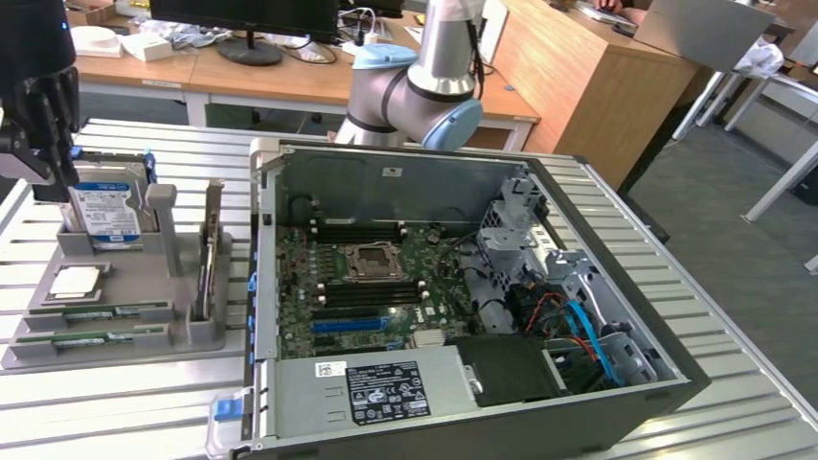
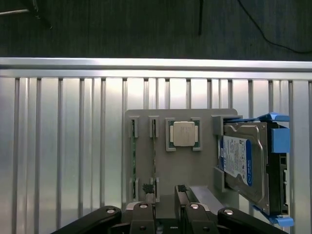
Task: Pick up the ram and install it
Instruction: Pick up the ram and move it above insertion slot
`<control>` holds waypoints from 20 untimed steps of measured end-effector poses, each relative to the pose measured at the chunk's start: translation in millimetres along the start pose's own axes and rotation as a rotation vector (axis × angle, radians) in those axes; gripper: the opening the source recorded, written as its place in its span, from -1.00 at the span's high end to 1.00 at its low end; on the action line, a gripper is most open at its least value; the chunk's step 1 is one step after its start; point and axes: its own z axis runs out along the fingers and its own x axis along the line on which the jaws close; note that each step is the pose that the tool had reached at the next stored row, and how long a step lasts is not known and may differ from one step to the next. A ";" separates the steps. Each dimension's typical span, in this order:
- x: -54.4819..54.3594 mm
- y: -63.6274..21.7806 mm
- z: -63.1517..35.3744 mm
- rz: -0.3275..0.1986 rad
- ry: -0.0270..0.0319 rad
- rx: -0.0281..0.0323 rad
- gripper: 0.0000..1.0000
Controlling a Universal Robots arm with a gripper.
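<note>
Two ram sticks, thin and green, lie in slots at the near end of the grey holder (image 1: 153, 278): one ram stick (image 1: 96, 313) and a second (image 1: 79, 338) beside it. The wrist view sees them edge-on, as one ram stick (image 2: 132, 156) and another (image 2: 154, 153). My gripper (image 1: 45, 144) hangs above the holder's far end, near the hard drive (image 1: 105, 213), well above the sticks. In the wrist view the gripper (image 2: 165, 189) is open, with nothing between its fingertips (image 2: 147, 188).
The holder (image 2: 185, 168) also carries a square silver processor (image 2: 184, 134) and the blue-labelled hard drive (image 2: 241, 163). An open computer case (image 1: 665, 374) lies at the exterior view's right of the holder, its motherboard (image 1: 364, 287) with dark memory slots (image 1: 371, 292) exposed. The table (image 1: 128, 412) is slatted metal.
</note>
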 end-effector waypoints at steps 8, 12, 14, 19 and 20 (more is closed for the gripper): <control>0.3 -0.6 12.7 0.000 -0.0001 0.0001 0.40; 0.4 -0.8 17.9 0.000 -0.0001 0.0001 0.40; 0.5 -0.9 20.9 0.000 0.0000 0.0000 0.40; 0.7 -1.3 29.6 0.000 0.0000 0.0000 0.40; 0.7 -1.3 31.2 0.000 0.0000 0.0000 0.40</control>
